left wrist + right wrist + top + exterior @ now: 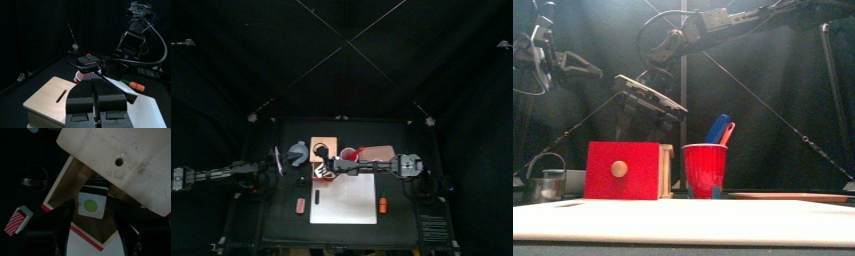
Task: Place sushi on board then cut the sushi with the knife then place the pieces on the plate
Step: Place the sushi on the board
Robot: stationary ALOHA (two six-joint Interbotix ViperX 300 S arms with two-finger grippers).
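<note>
Right end effector [93, 223]: reaching down into the open wooden box [623, 170], jaws spread, one on each side of a sushi piece [91, 205]. We see a gap on both sides, so it is released, not gripping. The piece is a dark square block with a pale face and a green dot in the middle. It lies inside the box.

Left end effector [95, 89]: jaws shut and empty, held in the air left of the box. We note a small round hole in the box's top in the right wrist view.

Outward from there:
- Box front is red, with a pale round knob.
- Red cup [704, 170] stands just right of the box, with a blue knife [716, 128] and a red knife [727, 133] upright in it.
- White board [687, 222] lies flat on the tabletop [285, 225], in front of the box and cup.
- Pink plate [787, 196] lies to the right, behind the board.
- Metal cutter [32, 179] sits left of the box.
- Red-and-white striped toy [17, 221] lies near the box.
</note>
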